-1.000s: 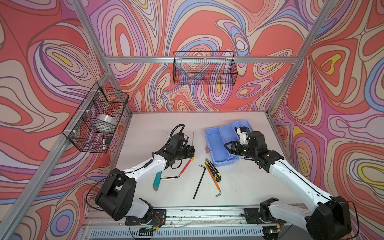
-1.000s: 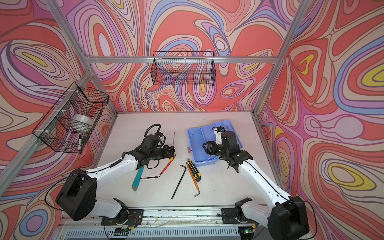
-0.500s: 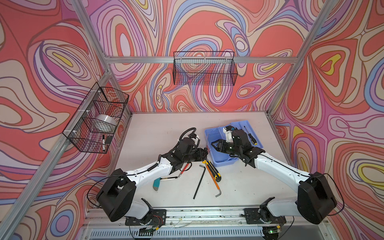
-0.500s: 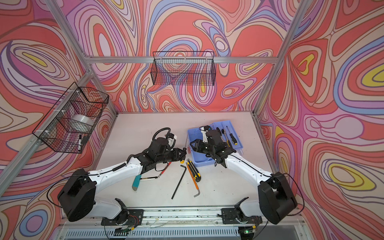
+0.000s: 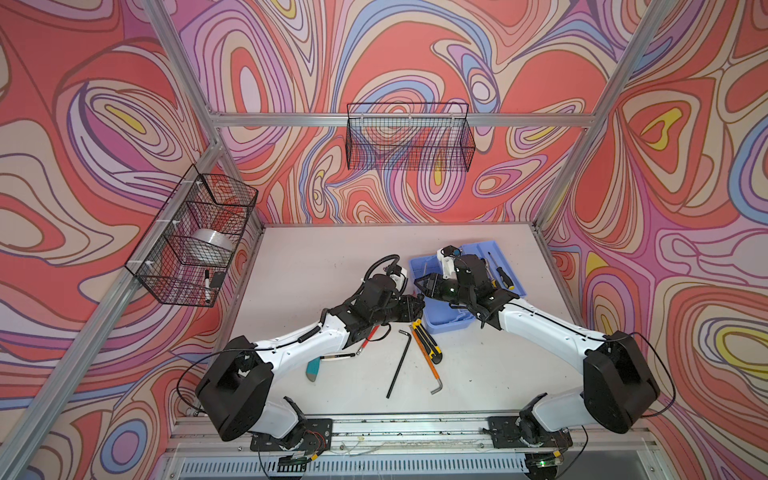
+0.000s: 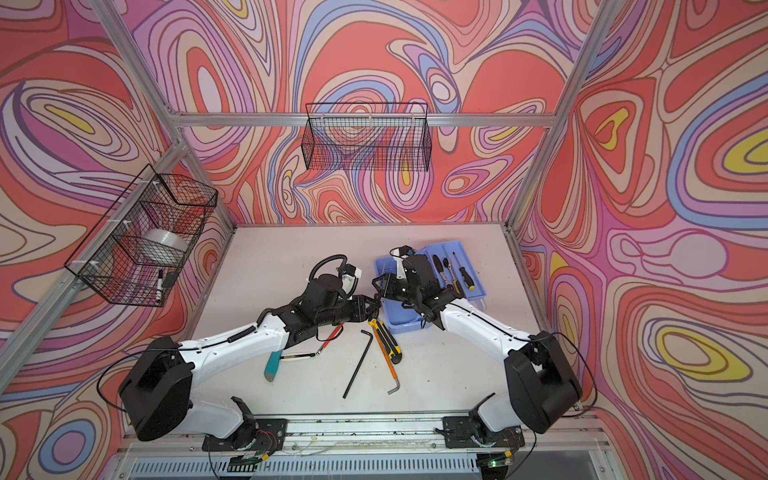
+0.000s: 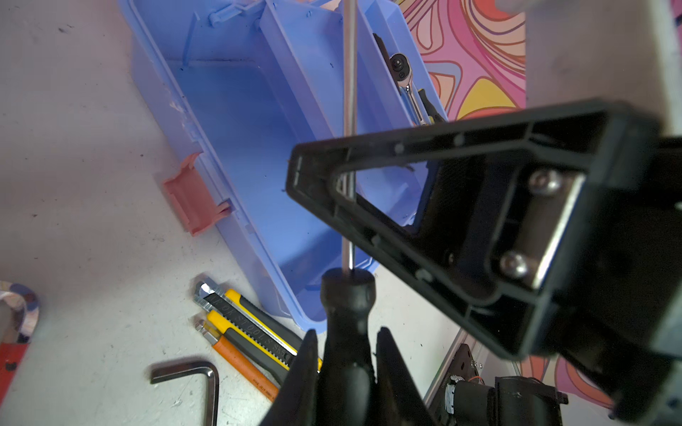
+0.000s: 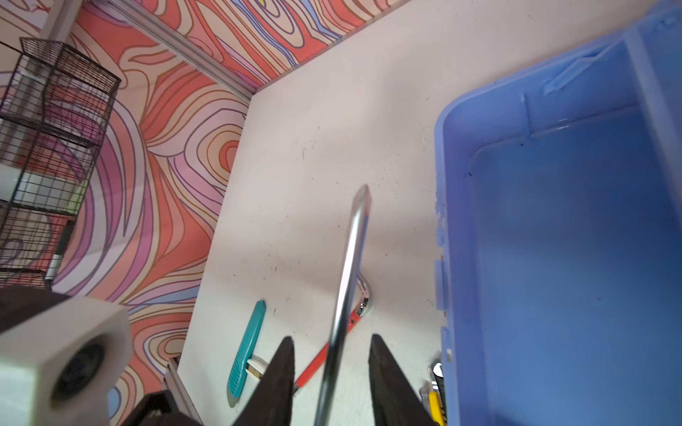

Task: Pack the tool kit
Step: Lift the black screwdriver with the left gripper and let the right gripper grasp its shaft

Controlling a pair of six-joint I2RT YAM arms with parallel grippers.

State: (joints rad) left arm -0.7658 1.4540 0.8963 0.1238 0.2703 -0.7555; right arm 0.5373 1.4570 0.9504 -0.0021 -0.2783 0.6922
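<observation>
- Left gripper (image 7: 347,332) clamps the black handle of a screwdriver (image 7: 348,92); its steel shaft passes behind a finger of the right gripper (image 7: 306,173).
- Blue toolbox base (image 7: 240,147) carries a pink latch (image 7: 193,201); a ratchet (image 7: 404,79) lies in the adjoining tray (image 7: 376,121).
- Utility knife (image 7: 251,324), orange-handled hex key (image 7: 240,361) and steel hex key (image 7: 199,376) lie on the table (image 7: 73,184) beside the base.

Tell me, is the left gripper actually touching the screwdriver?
Touching. The left wrist view shows the left gripper clamped on both sides of the black handle of the screwdriver, with no gap.
</observation>
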